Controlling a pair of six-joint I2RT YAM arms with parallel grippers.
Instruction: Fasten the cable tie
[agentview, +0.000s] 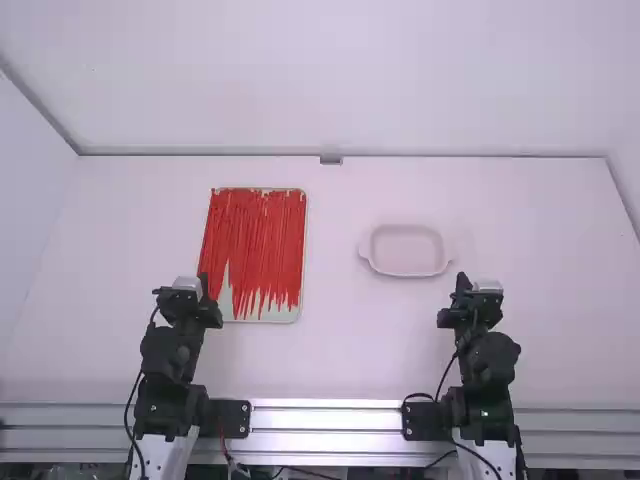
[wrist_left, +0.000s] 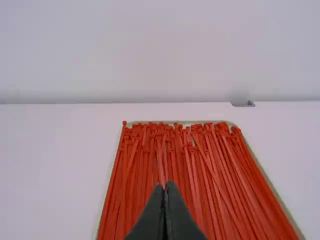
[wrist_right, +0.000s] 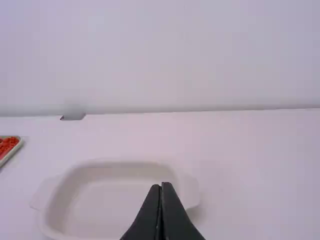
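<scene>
No legible text, labels, numbers or signs in any view (all surfaces read as unmarked).
</scene>
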